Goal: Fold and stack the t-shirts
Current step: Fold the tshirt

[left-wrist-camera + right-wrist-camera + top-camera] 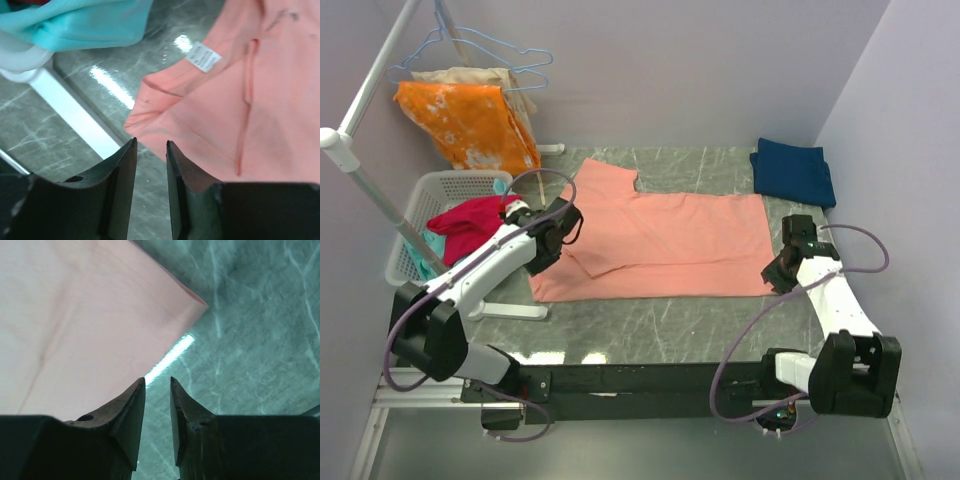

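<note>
The salmon-pink t-shirt [660, 240] lies flat in the middle of the counter [650, 325], with the navy t-shirt [793, 172] folded at the counter's far-right corner. The left tool [151, 145] and right tool [157, 382], narrowly parted and empty, should each pinch the pink corner nearest it, then lift evenly.

Bright, even overhead light throws only soft shadows. White glare streaks mark the table [112, 85] in both wrist views. The near cloth blurs; the right wrist view looks green-tinted.
</note>
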`<action>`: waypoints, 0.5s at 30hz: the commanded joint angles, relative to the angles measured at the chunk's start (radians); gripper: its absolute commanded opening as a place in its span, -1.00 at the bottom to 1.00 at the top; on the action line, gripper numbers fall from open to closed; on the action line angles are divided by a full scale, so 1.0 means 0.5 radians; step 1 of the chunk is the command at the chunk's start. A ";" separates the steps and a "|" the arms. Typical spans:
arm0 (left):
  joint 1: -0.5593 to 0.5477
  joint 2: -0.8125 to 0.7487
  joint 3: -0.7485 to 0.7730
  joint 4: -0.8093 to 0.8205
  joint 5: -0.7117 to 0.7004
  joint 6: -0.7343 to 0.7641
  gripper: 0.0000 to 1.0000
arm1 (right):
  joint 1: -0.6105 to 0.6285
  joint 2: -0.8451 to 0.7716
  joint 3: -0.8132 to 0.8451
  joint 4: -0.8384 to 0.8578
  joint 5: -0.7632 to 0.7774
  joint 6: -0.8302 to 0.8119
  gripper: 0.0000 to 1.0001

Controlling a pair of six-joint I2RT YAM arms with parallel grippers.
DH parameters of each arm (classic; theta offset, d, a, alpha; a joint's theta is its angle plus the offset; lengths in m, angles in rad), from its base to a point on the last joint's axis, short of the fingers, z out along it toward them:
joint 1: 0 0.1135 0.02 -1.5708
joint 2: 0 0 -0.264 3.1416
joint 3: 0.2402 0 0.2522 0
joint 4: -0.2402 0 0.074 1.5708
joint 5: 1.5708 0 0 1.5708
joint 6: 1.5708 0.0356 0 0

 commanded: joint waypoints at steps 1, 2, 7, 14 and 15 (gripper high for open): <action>0.003 -0.090 0.028 0.148 0.083 0.164 -0.29 | 0.001 -0.119 0.159 -0.033 -0.029 -0.070 -0.30; 0.003 -0.075 0.019 0.176 0.111 0.179 -0.31 | 0.007 -0.122 0.187 -0.014 -0.063 -0.085 -0.28; -0.012 -0.084 -0.109 0.571 0.569 0.491 -0.39 | 0.145 -0.110 0.224 0.078 -0.155 -0.104 -0.23; -0.076 0.004 -0.236 1.035 0.743 0.535 -0.09 | 0.314 -0.054 0.221 0.099 -0.137 -0.055 -0.23; -0.098 0.035 -0.226 1.048 0.740 0.538 -0.07 | 0.314 -0.048 0.218 0.102 -0.146 -0.058 -0.22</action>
